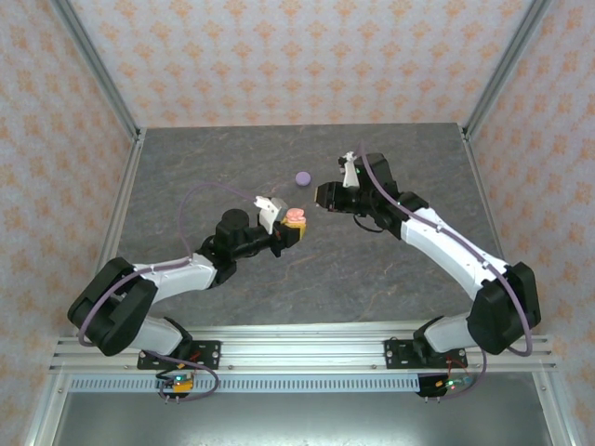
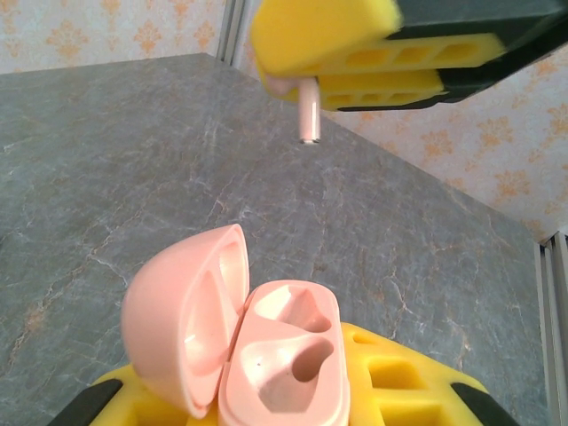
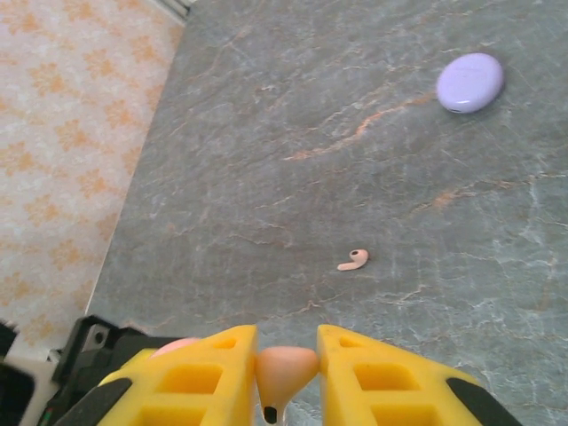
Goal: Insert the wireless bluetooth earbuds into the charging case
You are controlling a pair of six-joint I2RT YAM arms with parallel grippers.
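Grey veined tabletop (image 1: 232, 158) and papered walls with an orange motif frame the scene. The left gripper (image 2: 266, 395) is clamped on the pink charging case (image 2: 284, 355) and holds it above the table, the domed lid (image 2: 182, 315) swung wide. The left wrist view looks straight into the base, where two glossy moulded wells lie open. Just above the case, the right gripper (image 2: 328, 53) pinches a pale pink earbud (image 2: 309, 115) (its straight stem hangs down past the pads). The right wrist view gives the other side: the bud's rounded bulb is squeezed between yellow fingers (image 3: 204, 373). Farther out, a second pink earbud (image 3: 353, 259) lies curled on the table, and a closed lilac case (image 3: 469, 82) sits well beyond it. From the top view both grippers meet near mid-table, with the lilac case just behind them.
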